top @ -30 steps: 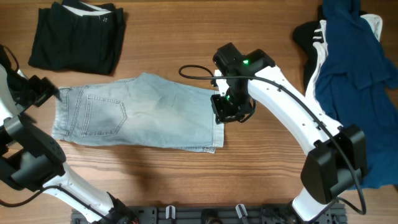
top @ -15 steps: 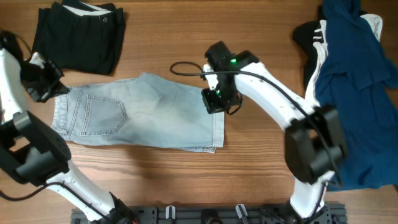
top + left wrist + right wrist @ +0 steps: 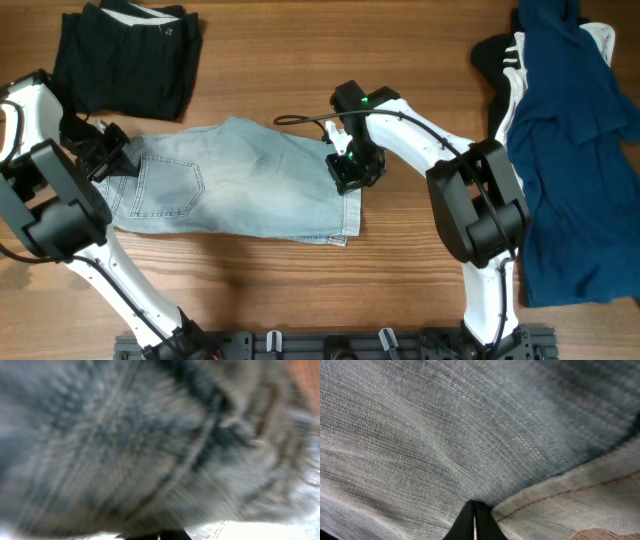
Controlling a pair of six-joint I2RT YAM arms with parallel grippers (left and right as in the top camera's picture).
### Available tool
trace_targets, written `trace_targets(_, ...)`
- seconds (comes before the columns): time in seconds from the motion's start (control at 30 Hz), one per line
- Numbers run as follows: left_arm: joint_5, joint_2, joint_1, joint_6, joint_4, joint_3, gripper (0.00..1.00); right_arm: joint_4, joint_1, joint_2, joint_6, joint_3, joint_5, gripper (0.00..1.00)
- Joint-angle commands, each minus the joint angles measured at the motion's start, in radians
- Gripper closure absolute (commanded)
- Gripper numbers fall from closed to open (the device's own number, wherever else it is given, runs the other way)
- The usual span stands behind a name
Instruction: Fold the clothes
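The light-blue denim jeans (image 3: 235, 180) lie flat on the wooden table (image 3: 300, 290), back pocket up. At their right hem the right gripper (image 3: 350, 172) has its jaws pressed together on the denim. At their waistband end the left gripper (image 3: 108, 160) is moving, jaws shut, over the cloth, its own view all blurred denim. A folded black garment (image 3: 125, 55) lies above the waistband, and a navy garment (image 3: 565, 150) well right of the jeans.
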Motion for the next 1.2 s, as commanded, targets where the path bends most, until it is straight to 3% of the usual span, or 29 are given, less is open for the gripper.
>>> trace_targets(0.0,-0.171,0.023,0.003,-0.105,0.018,-0.029,0.96,0.018,-0.045,0.098,0.027,-0.011,0.09,0.96)
trace_targets(0.07,-0.274,0.024,0.012,-0.205,0.04,-0.044,0.69,0.017,-0.072,0.125,0.093,-0.011,0.093,0.96)
trace_targets(0.1,-0.284,0.024,0.016,-0.227,0.048,-0.051,0.5,0.016,-0.089,0.139,0.118,-0.011,0.094,0.96)
trace_targets(0.23,-0.282,0.024,0.018,-0.241,0.053,-0.077,0.47,0.003,-0.159,0.15,0.229,-0.011,0.198,0.96)
trace_targets(0.3,-0.258,0.024,0.018,-0.24,0.034,-0.078,0.37,0.003,-0.2,0.15,0.243,-0.011,0.203,0.96)
trace_targets(0.53,-0.087,0.024,-0.016,-0.203,-0.021,-0.078,0.34,0.006,-0.333,0.15,0.241,-0.01,0.24,0.96)
trace_targets(0.7,-0.005,0.024,-0.154,-0.203,-0.035,-0.078,0.35,0.006,-0.399,0.149,0.242,0.011,0.277,0.96)
trace_targets(0.93,0.002,0.0,-0.353,-0.214,-0.035,-0.076,0.34,-0.085,-0.471,0.134,0.27,0.187,0.337,0.96)
trace_targets(1.13,-0.063,-0.1,-0.309,-0.211,0.047,-0.076,0.29,-0.159,-0.476,0.003,0.268,0.273,0.351,0.95)
trace_targets(1.17,-0.063,-0.106,-0.295,-0.211,0.048,-0.076,0.27,-0.169,-0.476,-0.02,0.268,0.273,0.351,0.85)
